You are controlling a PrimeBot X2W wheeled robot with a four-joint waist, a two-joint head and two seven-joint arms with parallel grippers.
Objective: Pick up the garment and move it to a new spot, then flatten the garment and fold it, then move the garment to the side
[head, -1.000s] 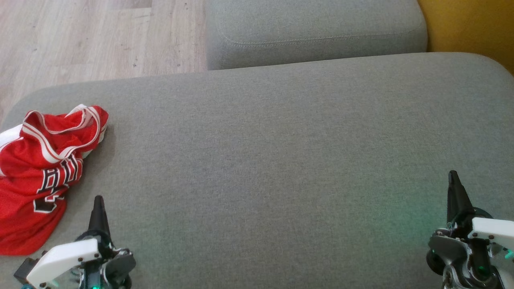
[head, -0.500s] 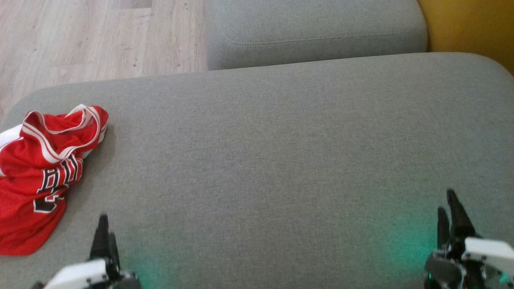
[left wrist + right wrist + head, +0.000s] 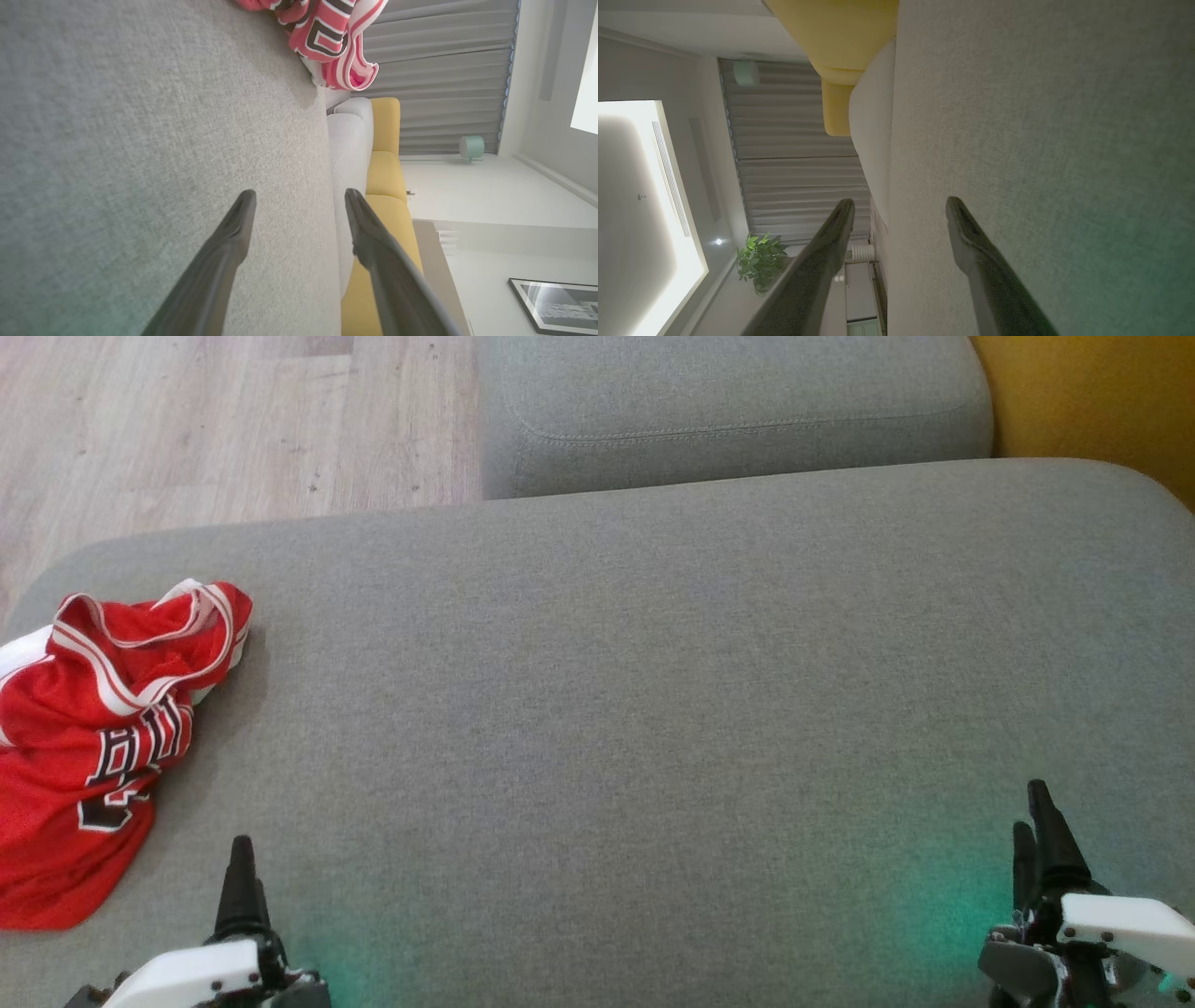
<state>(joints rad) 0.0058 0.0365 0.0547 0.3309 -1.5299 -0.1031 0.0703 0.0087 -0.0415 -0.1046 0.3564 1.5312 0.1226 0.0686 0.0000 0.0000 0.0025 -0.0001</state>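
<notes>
**patch_k:** ok so where's the garment [image 3: 103,747] sitting?

**mod_rin:** Far left of the big grey sofa cushion [image 3: 607,691], right at its edge. It's a red mesh jersey with red-and-white trim and black lettering, all crumpled in a heap. Some of it runs off the left side of the head view. In the left wrist view it's that red-and-white bundle at the top of the frame, lying on the same grey fabric.

**patch_k:** is anything holding it?

**mod_rin:** Nope. The left pincer [image 3: 245,873] is low at the bottom left, near the jersey but apart from it, just off to its right. The left wrist view shows its two dark fingers [image 3: 233,242] spread with only cushion and room behind the gap, so it's open and empty.

**patch_k:** and the other one?

**mod_rin:** The right pincer [image 3: 1030,810] is at the bottom right, well apart from the jersey with the whole cushion between them. From its own wrist camera the jaws are parted too, with nothing in them. There's a greenish glow on the fabric near each arm.

**patch_k:** what's around it?

**mod_rin:** There's a second grey cushion [image 3: 728,411] behind, pale wood floor [image 3: 187,420] at top left and a yellow seat [image 3: 1102,392] at top right. The wrist views also catch grey curtains [image 3: 444,70] and a potted plant [image 3: 759,261].
</notes>
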